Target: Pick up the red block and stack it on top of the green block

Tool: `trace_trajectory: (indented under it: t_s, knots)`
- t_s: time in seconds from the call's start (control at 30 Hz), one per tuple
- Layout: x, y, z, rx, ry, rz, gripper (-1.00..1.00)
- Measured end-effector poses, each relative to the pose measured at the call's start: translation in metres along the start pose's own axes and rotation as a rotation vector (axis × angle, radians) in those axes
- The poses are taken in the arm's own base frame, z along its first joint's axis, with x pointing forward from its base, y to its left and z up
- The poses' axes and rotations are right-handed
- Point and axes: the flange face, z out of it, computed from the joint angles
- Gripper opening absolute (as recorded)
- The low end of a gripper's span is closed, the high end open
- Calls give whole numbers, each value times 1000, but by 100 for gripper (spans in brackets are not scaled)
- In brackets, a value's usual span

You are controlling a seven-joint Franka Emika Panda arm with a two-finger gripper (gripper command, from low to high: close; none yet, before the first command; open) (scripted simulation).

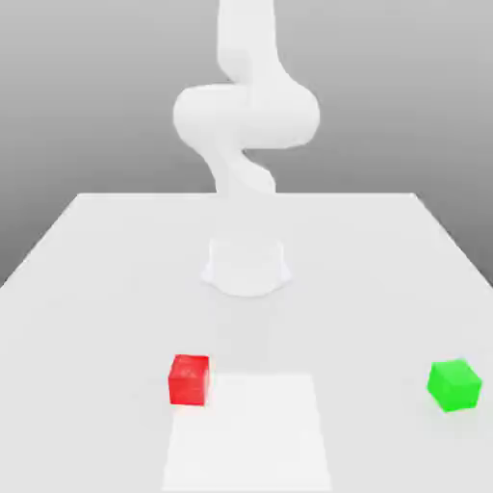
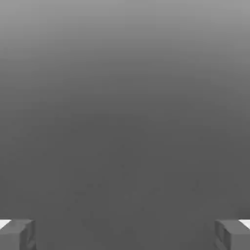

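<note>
The red block (image 1: pixel 189 379) rests on the white table, toward the exterior view's left and near the front. Far off to the exterior view's right, about level with it, lies the green block (image 1: pixel 454 385). The two blocks are well apart. In the hand view my gripper (image 2: pixel 125 234) is open, its two grey fingertips (image 2: pixel 17 234) spread wide with nothing between them, and plain grey background lies beyond them.
The arm's white base (image 1: pixel 246 265) stands mid-table behind the blocks, and the arm (image 1: pixel 246 116) rises from it past the picture's upper edge. A paler rectangular patch (image 1: pixel 246 433) marks the table (image 1: pixel 96 289) just beside the red block, at the front.
</note>
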Motion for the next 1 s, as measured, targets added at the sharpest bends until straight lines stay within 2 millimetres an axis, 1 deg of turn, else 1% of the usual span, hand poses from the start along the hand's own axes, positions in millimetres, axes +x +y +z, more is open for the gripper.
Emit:
trace_trajectory:
  t_s: [0.1, 0.23, 0.37, 0.47, 0.57, 0.6, 0.67, 0.8, 0.83, 1.0]
  knots:
    - [-8, 29, 76, -88, -71, 9, 0]
    - [-31, 79, 163, -202, -167, 22, 0]
    - [-68, 142, 235, -315, -269, 36, 0]
    - [-107, 196, 278, -404, -354, 49, 0]
    - [-156, 258, 311, -499, -448, 64, 0]
    - [-168, 272, 320, -516, -466, 67, 0]
    - [-181, 287, 334, -529, -480, 68, 0]
    - [-200, 307, 361, -534, -484, 69, 0]
    - [-203, 310, 365, -534, -484, 69, -100]
    - [-204, 310, 365, -534, -485, 69, -100]
